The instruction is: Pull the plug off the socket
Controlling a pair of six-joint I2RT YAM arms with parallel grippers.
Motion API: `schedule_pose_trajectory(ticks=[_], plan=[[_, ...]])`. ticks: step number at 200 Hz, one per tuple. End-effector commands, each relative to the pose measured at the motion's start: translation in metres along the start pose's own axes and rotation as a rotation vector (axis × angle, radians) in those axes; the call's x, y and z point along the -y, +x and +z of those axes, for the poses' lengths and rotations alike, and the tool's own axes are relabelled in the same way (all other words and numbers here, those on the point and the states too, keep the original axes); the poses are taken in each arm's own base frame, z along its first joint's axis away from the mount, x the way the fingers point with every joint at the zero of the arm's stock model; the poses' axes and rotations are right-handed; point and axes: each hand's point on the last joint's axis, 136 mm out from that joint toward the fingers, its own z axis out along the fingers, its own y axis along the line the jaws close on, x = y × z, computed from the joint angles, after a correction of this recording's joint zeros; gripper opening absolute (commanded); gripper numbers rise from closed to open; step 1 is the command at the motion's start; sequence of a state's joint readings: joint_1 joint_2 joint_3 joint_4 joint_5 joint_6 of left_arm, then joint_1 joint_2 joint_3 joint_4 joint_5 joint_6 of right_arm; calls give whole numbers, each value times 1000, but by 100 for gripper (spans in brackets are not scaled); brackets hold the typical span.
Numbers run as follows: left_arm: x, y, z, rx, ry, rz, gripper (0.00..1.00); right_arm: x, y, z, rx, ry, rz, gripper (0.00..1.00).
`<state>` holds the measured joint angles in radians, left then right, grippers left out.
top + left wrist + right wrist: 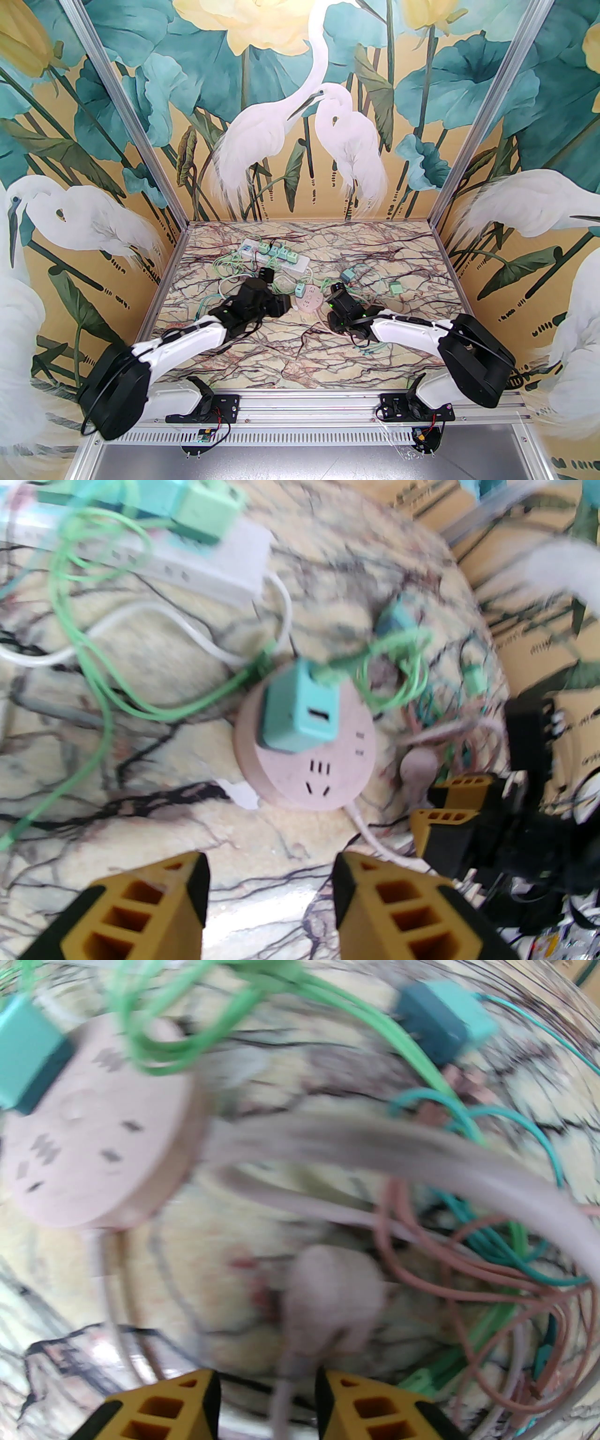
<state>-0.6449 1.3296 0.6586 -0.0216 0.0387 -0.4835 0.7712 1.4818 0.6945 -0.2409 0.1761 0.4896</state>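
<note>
The teal cube plug point(300, 714) sits in the round pink socket point(323, 770), mid-table between the arms. Left wrist view: the left gripper point(269, 892) hangs near it, jaws apart on nothing. Right wrist view: the right gripper point(267, 1400) is parted too, with a pale pink cord point(285, 1382) loose between its fingers. Far left, a white power strip point(300, 266) carries four plugs. To the right lie two loose ones, teal point(348, 275) and green point(395, 288). The marbled table point(300, 365) is bare nearer us.

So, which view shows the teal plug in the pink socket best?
Left wrist: the teal plug sits whole and central on the pink socket. Right wrist crops it at the frame edge; top view shows it tiny.
</note>
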Motion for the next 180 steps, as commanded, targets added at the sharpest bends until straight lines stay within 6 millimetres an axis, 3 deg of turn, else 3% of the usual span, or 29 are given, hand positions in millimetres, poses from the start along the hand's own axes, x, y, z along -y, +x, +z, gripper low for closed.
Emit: schedule_pose_trajectory(ticks=[1, 30, 73, 125, 140, 180], plan=[[6, -21, 10, 66, -42, 32, 50, -23, -20, -12, 66, -120, -20, 42], [16, -25, 31, 47, -52, 93, 54, -39, -36, -17, 90, -234, 16, 39], [28, -29, 59, 3, -25, 163, 55, -28, -57, -4, 80, -275, 114, 38], [18, -27, 83, -55, -100, 251, 53, -23, -75, 12, 61, -355, 197, 38], [15, -24, 87, -69, -114, 265, 48, -22, -80, 16, 60, -383, 227, 38], [10, -12, 90, -106, -121, 273, 48, -23, -89, 30, 48, -442, 287, 41]])
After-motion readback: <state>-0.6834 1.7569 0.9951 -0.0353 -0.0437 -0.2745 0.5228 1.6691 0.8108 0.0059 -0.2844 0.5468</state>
